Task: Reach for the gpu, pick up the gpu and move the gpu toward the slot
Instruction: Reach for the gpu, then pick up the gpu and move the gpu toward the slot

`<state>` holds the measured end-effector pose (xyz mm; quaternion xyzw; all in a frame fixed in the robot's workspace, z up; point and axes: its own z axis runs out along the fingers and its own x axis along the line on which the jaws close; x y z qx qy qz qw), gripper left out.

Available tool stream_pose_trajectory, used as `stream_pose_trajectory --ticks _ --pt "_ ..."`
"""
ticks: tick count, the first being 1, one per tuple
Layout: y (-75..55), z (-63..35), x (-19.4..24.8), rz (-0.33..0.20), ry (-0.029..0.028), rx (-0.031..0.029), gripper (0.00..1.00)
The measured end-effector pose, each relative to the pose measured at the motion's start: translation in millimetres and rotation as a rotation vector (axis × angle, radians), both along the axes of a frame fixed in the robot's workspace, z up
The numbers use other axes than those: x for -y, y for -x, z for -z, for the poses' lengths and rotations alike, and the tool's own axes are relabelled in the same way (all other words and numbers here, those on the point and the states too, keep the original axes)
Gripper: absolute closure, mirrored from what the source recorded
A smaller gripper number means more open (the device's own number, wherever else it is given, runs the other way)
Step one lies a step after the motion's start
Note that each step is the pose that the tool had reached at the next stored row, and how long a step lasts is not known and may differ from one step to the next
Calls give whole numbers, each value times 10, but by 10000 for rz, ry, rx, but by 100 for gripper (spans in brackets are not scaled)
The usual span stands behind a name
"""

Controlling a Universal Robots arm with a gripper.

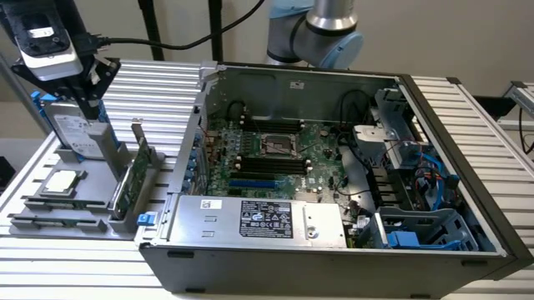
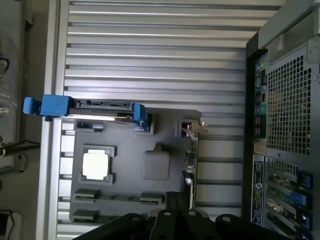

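Note:
The gpu [image 1: 139, 167] is a thin green card with a silver bracket, standing on edge in a grey fixture [image 1: 79, 215] to the exterior view's left of the open computer case [image 1: 334, 250]. My gripper [image 1: 77, 87] hangs above the far end of that fixture, over the grey post beside the hard drive and clear of the gpu. In the wrist view the gpu [image 2: 190, 159] appears edge-on as a narrow strip with its bracket end beside the fixture's rim, and my gripper [image 2: 175, 220] is a dark shape close to it. Inside the case, a blue slot [image 1: 254, 185] lies on the motherboard.
A silver hard drive with blue rails [image 1: 71, 128] stands upright in the fixture to one side of the gripper. A square silver processor chip [image 1: 62, 182] lies flat beside it. The case's side wall [image 1: 187, 156] rises right beside the gpu. Ribbed aluminium tabletop [image 2: 160, 50] surrounds everything.

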<state>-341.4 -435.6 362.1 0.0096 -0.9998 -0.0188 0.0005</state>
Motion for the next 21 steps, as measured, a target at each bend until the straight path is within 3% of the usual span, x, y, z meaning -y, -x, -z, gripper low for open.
stream_pose_trajectory --ticks 8,21 --pt "-191 68 137 0 17 0 89" --pt "-203 71 141 1 17 0 89"
